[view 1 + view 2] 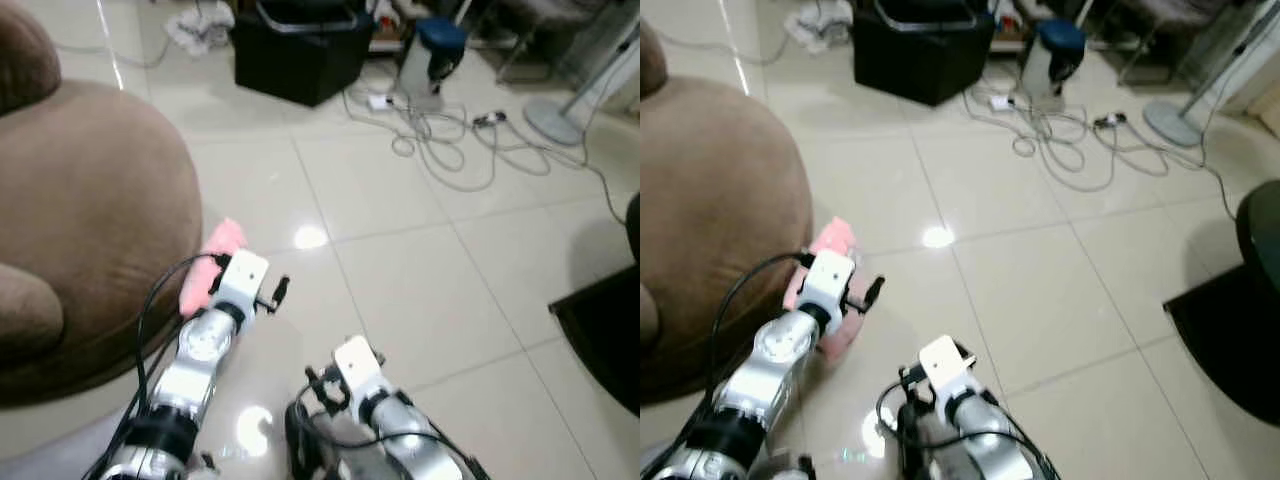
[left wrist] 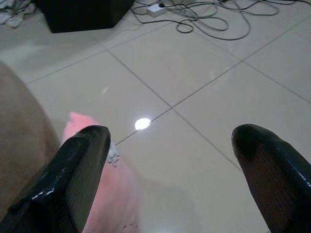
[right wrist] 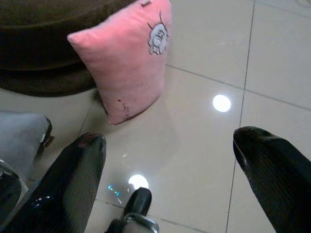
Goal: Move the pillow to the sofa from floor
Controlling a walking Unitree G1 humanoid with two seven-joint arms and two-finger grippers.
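While the big brown sofa (image 1: 90, 210) bulks up on the left, the pillow (image 3: 124, 58) is on the tiled floor (image 1: 420, 260), leaning against the sofa's base. It is pink, small and plump with a little printed figure; I'd judge it light, soft and squashy, best pinched across an upper corner or edge. The left hand (image 2: 170, 160) hovers just beside it, fingers spread wide. The right hand (image 3: 170, 165), nearer, is spread too, pointing at the pillow from further off.

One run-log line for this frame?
pink pillow: on floor against brown sofa | left gripper: open, over pillow | right gripper: open, apart
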